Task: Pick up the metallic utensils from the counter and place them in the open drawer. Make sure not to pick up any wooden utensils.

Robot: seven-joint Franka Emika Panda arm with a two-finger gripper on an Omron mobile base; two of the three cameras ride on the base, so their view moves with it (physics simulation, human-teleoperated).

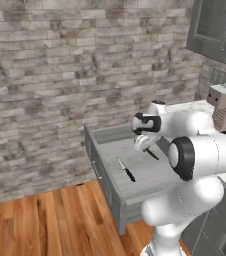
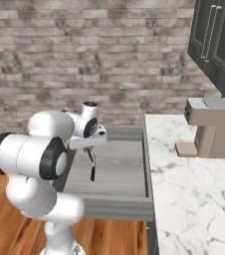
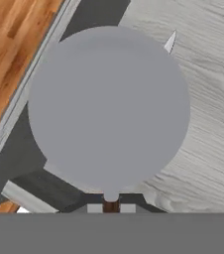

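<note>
**Kitchen, brick wall, drawer pulled out**

Wood plank floor below. Gripper (image 2: 90, 152): nearly shut on slim spoon (image 3: 109, 109), round head hanging over open drawer (image 1: 102, 150). Black-handled knife (image 1: 126, 169): flat on drawer bottom. Marble counter (image 2: 194, 189) beside drawer; brick wall behind.

Grey drawer (image 1: 150, 172), black-handled silver knife (image 1: 126, 169), white grey-veined marble counter (image 2: 194, 184), tan coffee machine (image 2: 214, 127)
</note>
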